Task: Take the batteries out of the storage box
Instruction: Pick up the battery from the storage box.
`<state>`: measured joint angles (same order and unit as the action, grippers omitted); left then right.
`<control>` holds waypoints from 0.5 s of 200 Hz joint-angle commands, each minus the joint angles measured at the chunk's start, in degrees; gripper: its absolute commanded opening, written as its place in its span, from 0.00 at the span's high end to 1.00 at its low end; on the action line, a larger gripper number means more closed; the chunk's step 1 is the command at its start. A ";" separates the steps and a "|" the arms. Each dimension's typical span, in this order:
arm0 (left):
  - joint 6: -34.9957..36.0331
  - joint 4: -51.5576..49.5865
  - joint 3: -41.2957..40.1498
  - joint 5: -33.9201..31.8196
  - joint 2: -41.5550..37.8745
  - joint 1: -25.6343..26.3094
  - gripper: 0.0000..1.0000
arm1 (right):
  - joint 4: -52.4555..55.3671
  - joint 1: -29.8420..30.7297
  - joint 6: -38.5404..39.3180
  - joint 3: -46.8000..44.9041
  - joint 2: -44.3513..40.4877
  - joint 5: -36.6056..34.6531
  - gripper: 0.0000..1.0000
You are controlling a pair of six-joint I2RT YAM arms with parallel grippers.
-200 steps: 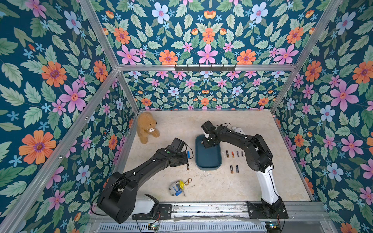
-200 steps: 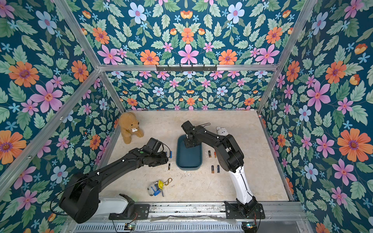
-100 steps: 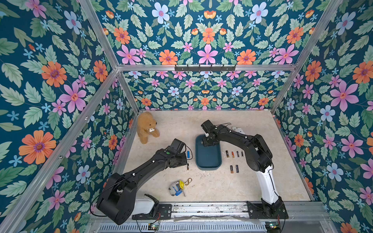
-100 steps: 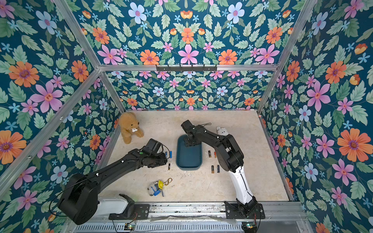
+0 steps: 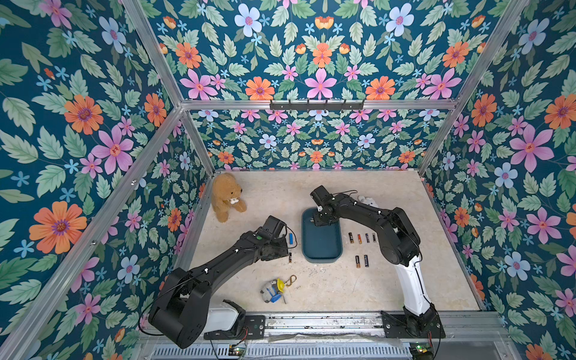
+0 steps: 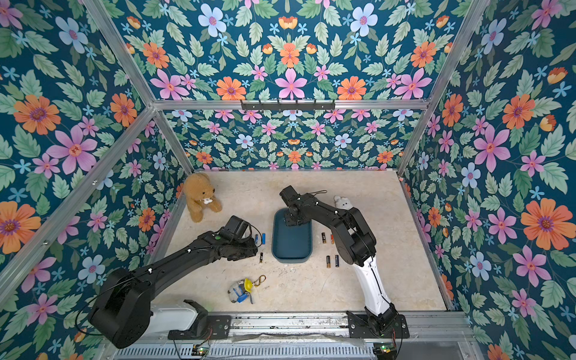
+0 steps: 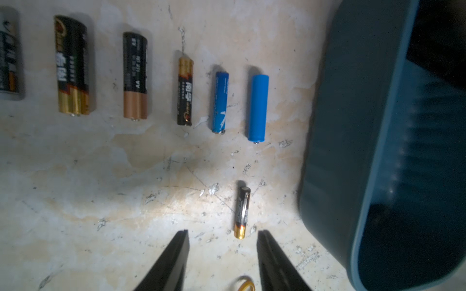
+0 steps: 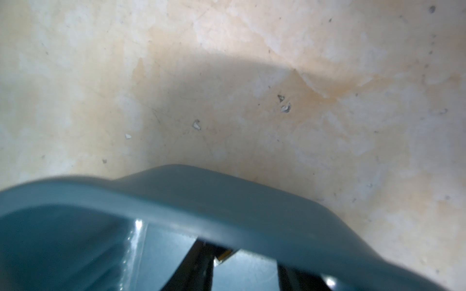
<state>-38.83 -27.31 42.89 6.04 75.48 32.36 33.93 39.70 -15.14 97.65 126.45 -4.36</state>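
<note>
The desk point(image 5: 374, 290) holds the storage box point(image 5: 322, 246) in its middle. Inside the box I can see only the right jaws, down at the far end, and a tiny gold bit point(image 8: 224, 255) beside one finger point(image 8: 198, 267). Those jaws stand a little apart; I cannot tell if they hold it. The left jaws hang just left of the box, open and holding nothing. One small battery point(image 7: 242, 213) lies just in front of them. Other batteries point(image 7: 222, 102) lie in rows either side of the box.
</note>
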 commanded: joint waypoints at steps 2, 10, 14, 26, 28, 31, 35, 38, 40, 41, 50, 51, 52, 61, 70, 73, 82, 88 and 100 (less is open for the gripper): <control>0.20 -0.38 -0.07 -0.33 -0.25 -0.02 0.49 | 0.61 0.11 -0.06 -0.51 0.00 -1.07 0.57; 0.17 -0.38 -0.11 -0.37 -0.25 -0.02 0.49 | 0.61 0.07 0.03 -0.70 -0.06 -1.18 0.58; 0.16 -0.38 -0.16 -0.29 -0.25 -0.02 0.49 | 0.67 0.06 0.10 -0.85 -0.15 -1.25 0.59; 0.32 -0.38 -0.22 -0.25 -0.25 -0.02 0.49 | 0.55 0.11 0.11 -1.30 -0.33 -1.53 0.61; 0.26 -0.38 -0.21 -0.20 -0.25 -0.02 0.50 | 0.53 0.09 0.11 -1.36 -0.44 -1.53 0.61; 0.30 -0.32 -0.25 -0.27 -0.25 -0.02 0.49 | 0.57 0.06 0.14 -1.44 -0.42 -1.53 0.62; 0.31 -0.29 -0.27 -0.24 -0.25 -0.02 0.50 | 0.52 0.03 0.16 -1.57 -0.52 -1.45 0.63; 0.26 -0.29 -0.33 -0.24 -0.25 -0.02 0.49 | 0.62 0.02 0.20 -1.58 -0.53 -1.44 0.63; 0.27 -0.29 -0.31 -0.24 -0.20 -0.08 0.49 | 0.61 0.02 0.26 -1.58 -0.58 -1.48 0.64; 0.30 -0.29 -0.29 -0.24 -0.23 -0.05 0.50 | 0.61 0.02 0.23 -1.63 -0.59 -1.51 0.64; 0.29 -0.29 -0.27 -0.24 -0.25 -0.02 0.49 | 0.52 0.02 0.20 -1.92 -0.68 -1.44 0.65; 0.31 -0.29 -0.27 -0.24 -0.25 -0.02 0.49 | 0.52 0.02 0.24 -1.97 -0.72 -1.44 0.65; 0.28 -0.29 -0.27 -0.29 -0.29 -0.02 0.50 | 0.52 0.02 0.22 -2.00 -0.75 -1.44 0.65; 0.29 -0.20 -0.19 -0.31 -0.34 -0.02 0.49 | 0.43 0.02 0.24 -2.15 -0.76 -1.44 0.67; 0.25 -0.24 -0.20 -0.33 -0.40 -0.04 0.50 | 0.43 0.02 0.28 -2.24 -0.81 -1.44 0.68; 0.29 -0.21 -0.26 -0.33 -0.34 -0.02 0.49 | 0.37 0.02 0.36 -2.22 -0.74 -1.44 0.69; 0.26 -0.20 -0.24 -0.38 -0.38 -0.06 0.49 | 0.44 0.01 0.46 -2.28 -0.68 -1.44 0.71; 0.27 -0.22 -0.18 -0.42 -0.34 -0.07 0.50 | 0.57 -0.06 0.62 -2.20 -0.60 -1.36 0.72; 0.24 -0.21 -0.09 -0.33 -0.25 -0.02 0.49 | 0.75 -0.06 0.57 -2.11 -0.67 -1.35 0.73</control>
<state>-38.81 -27.24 42.63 6.02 75.37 32.36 33.10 39.62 -14.87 95.72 126.10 -5.89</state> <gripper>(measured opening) 0.506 0.280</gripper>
